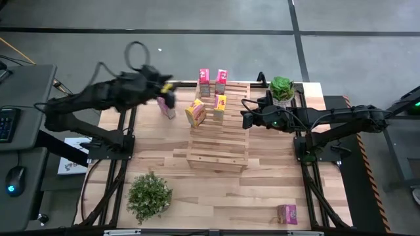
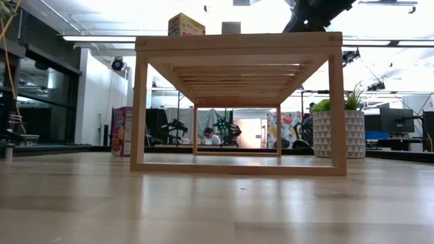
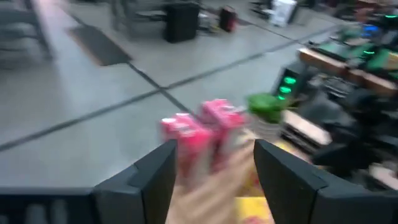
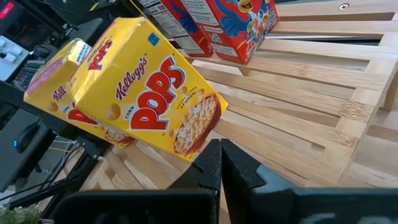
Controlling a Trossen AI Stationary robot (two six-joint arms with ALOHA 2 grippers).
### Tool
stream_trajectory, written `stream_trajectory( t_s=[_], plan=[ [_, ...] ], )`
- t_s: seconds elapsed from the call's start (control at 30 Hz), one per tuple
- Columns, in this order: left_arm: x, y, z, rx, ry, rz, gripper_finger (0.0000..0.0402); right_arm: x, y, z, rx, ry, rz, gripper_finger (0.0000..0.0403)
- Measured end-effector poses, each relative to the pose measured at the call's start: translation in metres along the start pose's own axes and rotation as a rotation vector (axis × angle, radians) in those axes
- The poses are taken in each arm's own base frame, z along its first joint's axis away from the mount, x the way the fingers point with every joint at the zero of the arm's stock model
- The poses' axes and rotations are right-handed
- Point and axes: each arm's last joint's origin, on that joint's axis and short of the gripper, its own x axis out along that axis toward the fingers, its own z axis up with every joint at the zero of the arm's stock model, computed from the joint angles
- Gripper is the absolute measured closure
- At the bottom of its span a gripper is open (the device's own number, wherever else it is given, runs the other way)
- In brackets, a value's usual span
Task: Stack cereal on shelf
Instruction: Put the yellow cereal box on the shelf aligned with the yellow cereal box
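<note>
Shelf mid-tabletop, level slats. Two pink boxes upright on top tier, two yellow boxes in front of them, the left one turned. Pink box left of shelf on tabletop; another at near right corner. Left pincer above the left box, fingers apart, holding nothing. Right pincer closed, empty, over shelf's right edge.

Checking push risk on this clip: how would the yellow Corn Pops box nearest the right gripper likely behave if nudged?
The Corn Pops box looks like thin, stiff cardboard, probably light. It stands upright on the slatted shelf, so a nudge from the shut right gripper would likely tip or slide it. Its glossy faces may slip.
</note>
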Motion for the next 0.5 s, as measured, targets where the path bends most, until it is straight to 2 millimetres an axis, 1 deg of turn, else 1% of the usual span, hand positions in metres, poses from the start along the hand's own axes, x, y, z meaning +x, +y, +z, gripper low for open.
stream_trajectory(
  t_s=[0.03, 0.1, 0.17, 0.23, 0.3, 0.33, 0.4, 0.5],
  plan=[
    [-0.009, 0.008, 0.001, 0.008, -0.005, 0.033, 0.0208, 0.0, 0.0, 0.0, 0.003, 0.001, -0.001, 0.0402],
    [-0.023, 0.023, -0.004, 0.009, -0.003, 0.108, 0.0233, 0.0, 0.0, 0.0, 0.001, 0.002, -0.004, 0.0402],
    [-0.032, 0.037, -0.016, -0.01, 0.017, 0.169, 0.027, 0.0, -0.001, 0.0, 0.001, 0.003, -0.005, 0.0402],
    [-0.036, 0.047, -0.031, -0.05, 0.036, 0.188, 0.0316, 0.0, -0.001, 0.0, 0.003, 0.0, -0.006, 0.0402],
    [-0.036, 0.054, -0.052, -0.091, 0.067, 0.183, 0.0369, 0.0, -0.001, 0.0, 0.004, -0.003, -0.008, 0.0402],
    [-0.035, 0.056, -0.063, -0.117, 0.079, 0.172, 0.0385, 0.0, -0.001, 0.0, 0.004, -0.003, -0.008, 0.0402],
    [-0.029, 0.056, -0.086, -0.167, 0.101, 0.134, 0.039, 0.0, -0.001, 0.0, 0.004, -0.003, -0.008, 0.0402],
    [-0.013, 0.049, -0.117, -0.223, 0.119, 0.03, 0.0396, 0.0, -0.001, 0.0, 0.004, -0.003, -0.008, 0.0402]
  ],
)
